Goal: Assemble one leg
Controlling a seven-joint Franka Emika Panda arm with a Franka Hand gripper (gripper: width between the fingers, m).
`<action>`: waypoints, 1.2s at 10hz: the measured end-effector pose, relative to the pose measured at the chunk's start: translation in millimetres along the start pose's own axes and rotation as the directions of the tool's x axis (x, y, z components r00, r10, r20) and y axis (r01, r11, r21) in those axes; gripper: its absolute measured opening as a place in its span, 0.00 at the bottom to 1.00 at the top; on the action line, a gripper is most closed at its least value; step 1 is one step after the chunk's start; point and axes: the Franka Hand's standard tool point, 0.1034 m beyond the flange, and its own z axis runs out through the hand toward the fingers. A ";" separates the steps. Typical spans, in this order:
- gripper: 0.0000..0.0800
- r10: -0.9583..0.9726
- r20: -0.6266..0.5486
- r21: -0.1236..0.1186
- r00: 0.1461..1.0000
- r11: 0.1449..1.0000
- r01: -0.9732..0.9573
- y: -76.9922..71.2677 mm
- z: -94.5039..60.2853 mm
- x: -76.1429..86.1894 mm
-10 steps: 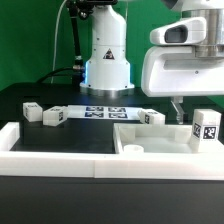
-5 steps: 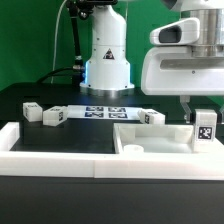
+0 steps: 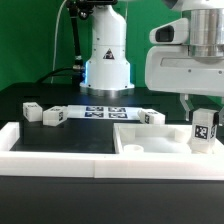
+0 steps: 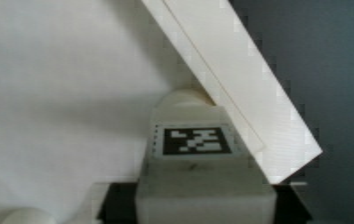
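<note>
Over the white tray's (image 3: 150,140) corner on the exterior view's right, the claw (image 3: 203,117) clamps the upright leg (image 3: 204,130)

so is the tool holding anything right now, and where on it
It looks like the tool holds the leg by its upper end, with the tagged face still showing below the fingers. The wrist view shows the leg close under the camera, but the actual contact is not clear.

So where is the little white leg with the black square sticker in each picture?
Exterior view: the leg stands at the exterior view's right, under the end effector, in the corner of the large white plate.
Wrist view: the leg sits in the middle, low in the picture, with the plate's edge slanting beside it.
Shared landmark: the black-and-white tag on the leg.
</note>
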 end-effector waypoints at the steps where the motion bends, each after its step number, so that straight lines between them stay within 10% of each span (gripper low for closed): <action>1: 0.36 0.114 -0.001 0.013 0.993 0.993 -0.114 0.6 0.5 0.5; 4: 0.36 0.461 -0.007 0.072 0.888 0.886 -0.459 2.8 1.1 -2.7; 10: 0.36 0.800 0.042 0.081 0.598 0.594 -0.800 0.4 1.2 -5.2; 12: 0.65 0.781 0.039 0.082 0.623 0.619 -0.781 0.0 1.5 -5.9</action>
